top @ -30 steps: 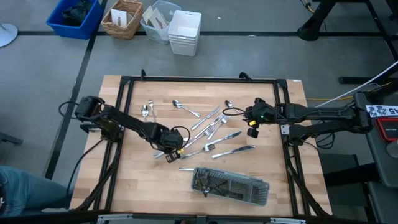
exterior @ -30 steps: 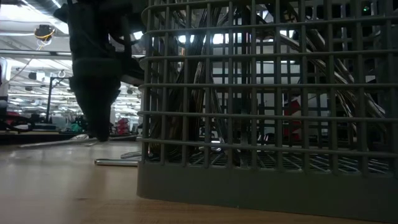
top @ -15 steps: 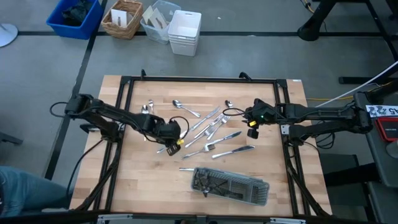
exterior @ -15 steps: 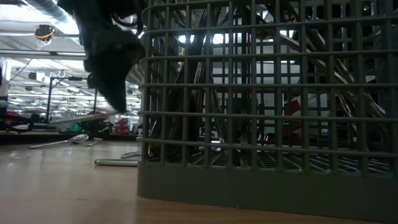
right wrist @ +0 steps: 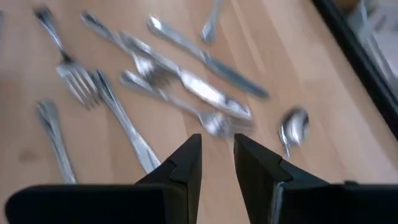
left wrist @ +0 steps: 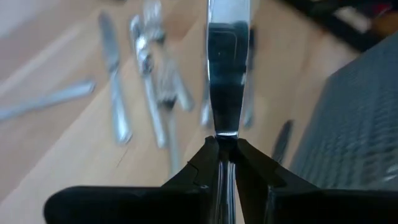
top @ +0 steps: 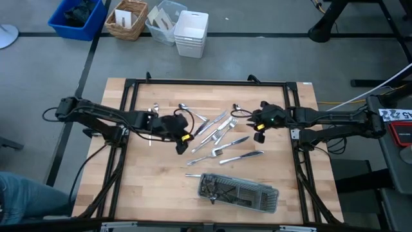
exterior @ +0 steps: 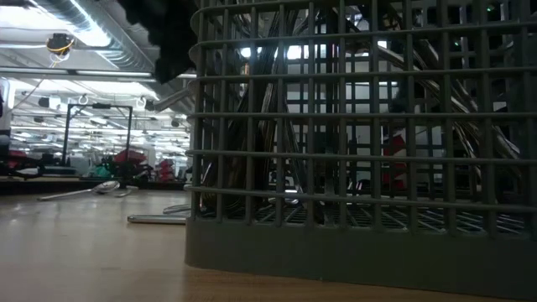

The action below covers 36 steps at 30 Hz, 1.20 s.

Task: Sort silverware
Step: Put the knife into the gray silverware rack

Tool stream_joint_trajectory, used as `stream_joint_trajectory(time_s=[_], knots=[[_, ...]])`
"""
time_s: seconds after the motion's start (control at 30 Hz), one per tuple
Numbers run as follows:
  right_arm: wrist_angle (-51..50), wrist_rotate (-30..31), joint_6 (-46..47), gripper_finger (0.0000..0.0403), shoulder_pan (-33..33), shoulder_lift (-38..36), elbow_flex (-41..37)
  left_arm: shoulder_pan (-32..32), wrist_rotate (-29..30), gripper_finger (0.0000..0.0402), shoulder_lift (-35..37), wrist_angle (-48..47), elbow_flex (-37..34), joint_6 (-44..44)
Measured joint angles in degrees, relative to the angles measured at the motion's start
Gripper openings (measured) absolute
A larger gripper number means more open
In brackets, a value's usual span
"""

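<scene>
Loose silverware (top: 219,136) lies spread over the middle of the wooden table: forks, spoons and knives flat on the wood. A grey mesh tray (top: 239,191) stands near the front edge with some pieces inside, and it fills the low view (exterior: 361,168). My left gripper (top: 181,138) hovers left of the pile, shut on one flat silver piece (left wrist: 227,68), seemingly a knife. My right gripper (top: 257,124) hangs over the pile's right side, open, with nothing between its fingers (right wrist: 186,165). My left gripper pinches one end of the flat silver piece (left wrist: 226,129) between its two fingertips. The fingers run along the piece, which sticks straight out beyond them. They slant down toward the table's right and far side. The piece is lifted clear of the table.
A black frame (top: 206,82) borders the tabletop. Beyond the far edge stand a blue bin (top: 77,16), a wicker basket (top: 127,19) and a white bin (top: 191,32). A spoon (exterior: 105,187) and a knife (exterior: 157,219) lie on the wood left of the tray.
My left gripper has risen and drawn back toward the far edge, tipping from pointing steeply down to a shallower slant. The silver piece it holds has come up off the table with it and now hangs clear. My right gripper has stayed in place.
</scene>
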<state>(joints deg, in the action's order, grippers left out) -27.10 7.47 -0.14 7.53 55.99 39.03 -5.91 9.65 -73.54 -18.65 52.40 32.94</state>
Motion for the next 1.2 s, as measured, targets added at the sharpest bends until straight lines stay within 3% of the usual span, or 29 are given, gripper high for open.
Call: stream_joint_trajectory(time_s=[0.47, 0.67, 0.93, 1.2], knots=[[21.6, -16.3, 0.1, 0.0095, 0.0, 0.0, 3.1, 0.1, 0.4, 0.0033, 0.1, 14.0, 0.0, -9.2], [32.7, -15.3, 4.6, 0.0095, 0.0, 0.0, 3.3, 0.1, 3.7, 0.0033, 0.1, 17.7, 0.0, -13.8], [40.1, -14.6, 4.8, 0.0095, 0.0, 0.8, 3.3, 0.1, 12.8, 0.0037, 0.1, 21.6, 0.0, -18.1], [52.1, -14.5, 4.8, 0.0095, 0.0, 7.3, 3.4, 0.1, 20.5, 0.0032, 0.1, 26.0, 0.0, -21.4]])
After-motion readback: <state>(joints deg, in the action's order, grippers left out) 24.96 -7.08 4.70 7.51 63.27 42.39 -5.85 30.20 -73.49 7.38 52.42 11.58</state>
